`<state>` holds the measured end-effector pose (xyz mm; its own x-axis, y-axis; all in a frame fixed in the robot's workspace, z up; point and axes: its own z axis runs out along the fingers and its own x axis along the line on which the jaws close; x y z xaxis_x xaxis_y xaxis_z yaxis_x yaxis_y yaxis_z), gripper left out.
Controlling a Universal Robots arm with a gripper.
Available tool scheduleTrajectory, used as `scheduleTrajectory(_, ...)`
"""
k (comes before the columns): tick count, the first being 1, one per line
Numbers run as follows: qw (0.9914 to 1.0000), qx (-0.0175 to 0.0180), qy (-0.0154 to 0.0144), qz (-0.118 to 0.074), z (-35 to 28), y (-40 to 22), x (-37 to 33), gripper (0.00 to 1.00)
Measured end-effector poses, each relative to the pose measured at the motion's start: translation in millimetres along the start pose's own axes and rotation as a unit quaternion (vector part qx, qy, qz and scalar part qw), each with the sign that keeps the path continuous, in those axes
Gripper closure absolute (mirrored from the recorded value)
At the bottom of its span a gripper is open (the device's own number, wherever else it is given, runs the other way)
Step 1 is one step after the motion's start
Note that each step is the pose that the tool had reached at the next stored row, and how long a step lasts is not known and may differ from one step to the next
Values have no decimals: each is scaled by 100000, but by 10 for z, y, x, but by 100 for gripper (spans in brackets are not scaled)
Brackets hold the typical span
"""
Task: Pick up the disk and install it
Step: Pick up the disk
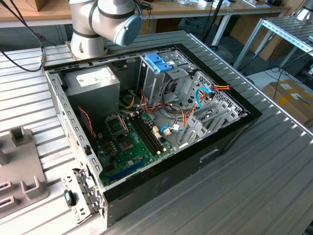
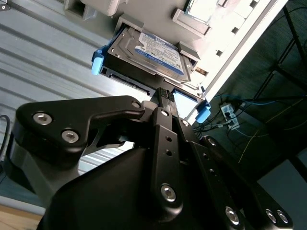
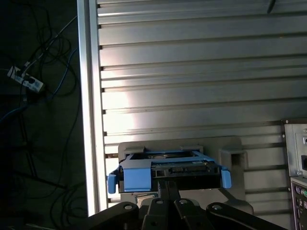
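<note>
Plainly, the disk carries a white-and-blue label, its print too small to read. It stands upright in a grey holder on the ribbed metal table. The gripper reaches to its near edge; the jaws do not clasp it. The arm's base stands upper left in the exterior view, above the open computer case.

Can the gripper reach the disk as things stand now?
Probably yes. In both wrist views the gripper sits right at the near edge of the disk, with nothing between them. The grey holder leaves that side of the disk open.
</note>
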<state>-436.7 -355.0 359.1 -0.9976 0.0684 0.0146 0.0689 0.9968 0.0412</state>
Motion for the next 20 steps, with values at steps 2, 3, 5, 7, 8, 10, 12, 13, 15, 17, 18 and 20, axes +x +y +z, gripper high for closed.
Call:
scheduleTrajectory(2,100000,0,3,-116,0,0,0,89)
scheduleTrajectory(3,99999,9,21,-477,0,0,0,89)
scheduleTrajectory(5,99994,15,40,-1083,0,0,0,89)
scheduleTrajectory(7,99985,28,72,-1702,0,0,0,89)
scheduleTrajectory(8,99975,39,93,-2216,0,0,0,89)
scheduleTrajectory(10,99957,53,119,-2930,0,0,0,89)
scheduleTrajectory(12,99954,55,124,-3031,0,0,0,89)
scheduleTrajectory(13,99953,56,125,-3050,0,0,0,89)
scheduleTrajectory(15,99953,57,126,-3059,0,0,0,89)
scheduleTrajectory(17,99953,58,125,-3063,0,0,0,89)
scheduleTrajectory(18,99953,56,125,-3063,0,0,0,89)
scheduleTrajectory(20,99953,55,126,-3069,0,0,0,89)
